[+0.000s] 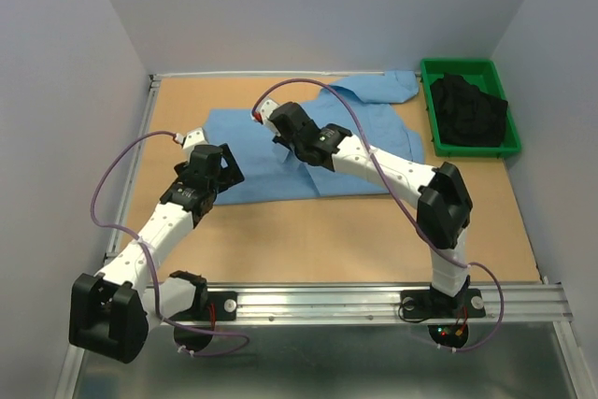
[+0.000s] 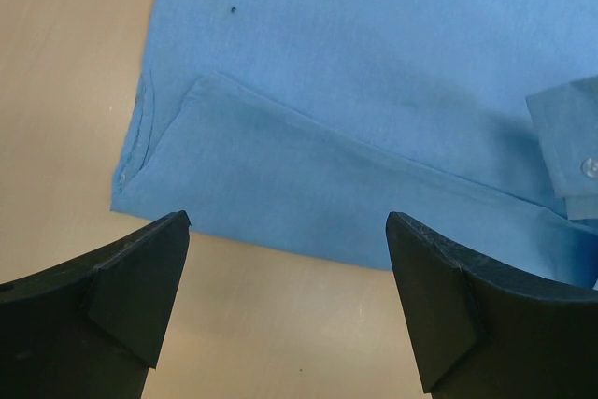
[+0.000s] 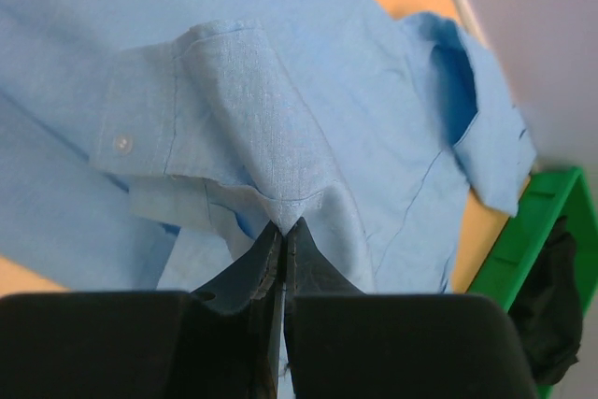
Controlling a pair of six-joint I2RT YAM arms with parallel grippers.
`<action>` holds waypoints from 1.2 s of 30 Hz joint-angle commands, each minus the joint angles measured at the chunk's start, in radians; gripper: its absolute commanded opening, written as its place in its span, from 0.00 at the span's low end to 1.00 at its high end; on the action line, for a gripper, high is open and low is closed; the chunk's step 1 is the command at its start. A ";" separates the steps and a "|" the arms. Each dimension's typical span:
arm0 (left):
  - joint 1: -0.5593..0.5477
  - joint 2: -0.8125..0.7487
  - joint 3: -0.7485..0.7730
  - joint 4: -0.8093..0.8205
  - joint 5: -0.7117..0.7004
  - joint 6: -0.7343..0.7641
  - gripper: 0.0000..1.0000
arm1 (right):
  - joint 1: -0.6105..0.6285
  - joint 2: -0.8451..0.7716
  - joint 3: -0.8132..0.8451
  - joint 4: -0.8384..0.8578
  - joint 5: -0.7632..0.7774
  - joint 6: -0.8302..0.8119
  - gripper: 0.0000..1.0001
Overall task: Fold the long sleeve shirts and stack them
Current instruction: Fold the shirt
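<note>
Top external view takes in the wooden desk [image 1: 374, 231], with a light blue shirt [image 1: 243, 137] lying partly folded across its far middle and one part reaching toward the far right. A green bin [image 1: 425, 72] sits at the far right corner with dark cloth [image 1: 467, 109] piled inside. The left hand [image 2: 288, 219] hovers wide open over the shirt's near left corner, holding nothing. The right hand [image 3: 285, 226] is pinched tight on a ridge of sleeve fabric just beside a buttoned cuff [image 3: 140, 142].
</note>
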 commanded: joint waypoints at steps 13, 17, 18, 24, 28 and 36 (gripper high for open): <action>0.009 0.031 -0.025 0.015 0.048 -0.006 0.98 | -0.077 0.234 0.291 0.246 0.064 -0.192 0.01; 0.009 0.047 -0.023 0.016 0.058 -0.004 0.98 | -0.100 0.297 0.370 0.268 0.086 -0.195 0.01; 0.009 0.051 -0.022 0.016 0.058 -0.003 0.98 | -0.104 0.308 0.397 0.271 0.092 -0.190 0.01; 0.009 0.051 -0.020 0.018 0.060 0.002 0.98 | -0.141 0.349 0.447 0.279 0.080 -0.149 0.02; 0.009 0.048 -0.022 0.021 0.061 0.001 0.98 | -0.143 0.303 0.369 0.277 0.069 -0.074 0.02; 0.011 0.050 -0.022 0.033 0.095 -0.001 0.98 | -0.143 0.122 0.140 0.220 -0.064 0.216 0.03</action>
